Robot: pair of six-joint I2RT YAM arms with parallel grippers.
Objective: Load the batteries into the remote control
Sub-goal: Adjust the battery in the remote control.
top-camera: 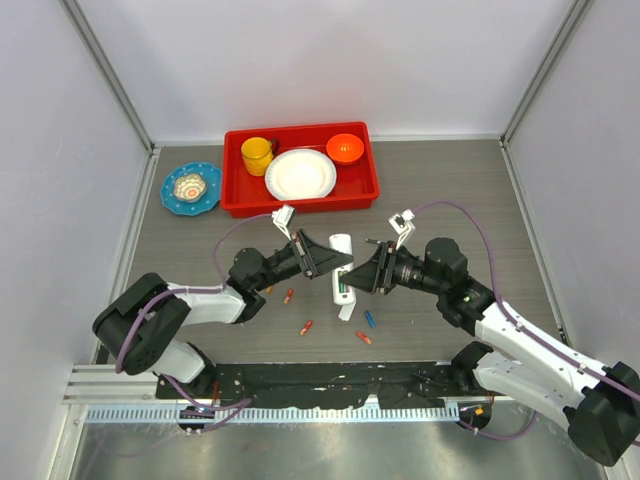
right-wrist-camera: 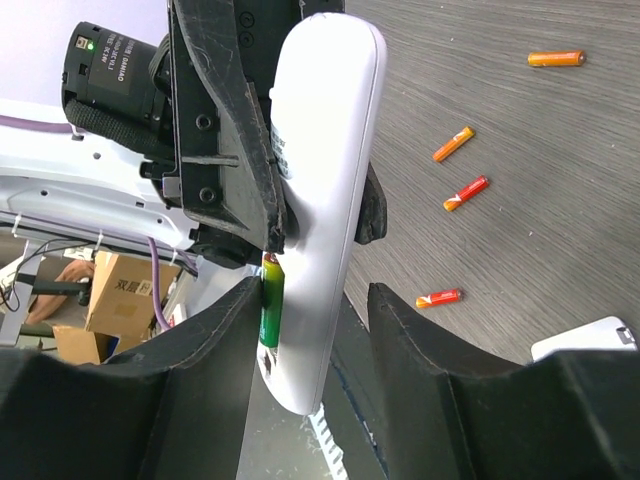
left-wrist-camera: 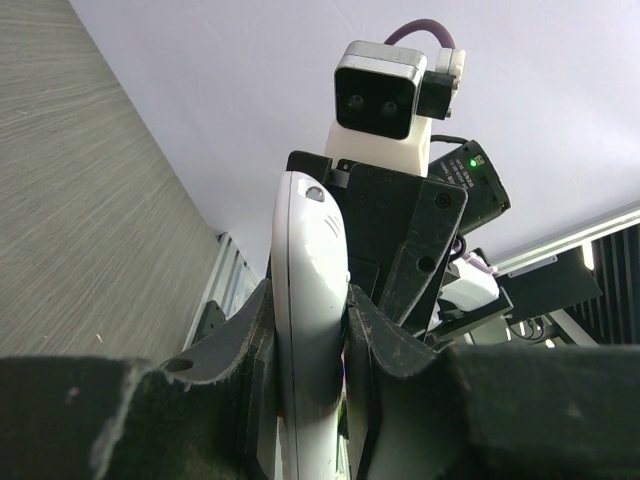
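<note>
My left gripper (top-camera: 343, 262) (left-wrist-camera: 312, 330) is shut on the white remote control (top-camera: 341, 262) (left-wrist-camera: 308, 260) and holds it flat above the table. My right gripper (top-camera: 363, 272) (right-wrist-camera: 318, 290) is open and straddles the remote's (right-wrist-camera: 325, 150) lower end. Its left finger lies against a green battery (right-wrist-camera: 271, 300) sitting in the remote's recess. A gap separates its right finger from the remote. Loose batteries lie on the table: orange-red ones (top-camera: 289, 296) (top-camera: 306, 327) (top-camera: 363, 338) (right-wrist-camera: 438, 298) (right-wrist-camera: 466, 193) and a blue one (top-camera: 369, 319).
A red tray (top-camera: 232, 175) at the back holds a yellow cup (top-camera: 257, 154), a white plate (top-camera: 300, 174) and an orange bowl (top-camera: 344, 148). A blue dish (top-camera: 190, 188) sits left of it. A small white cover piece (right-wrist-camera: 590, 340) lies on the table.
</note>
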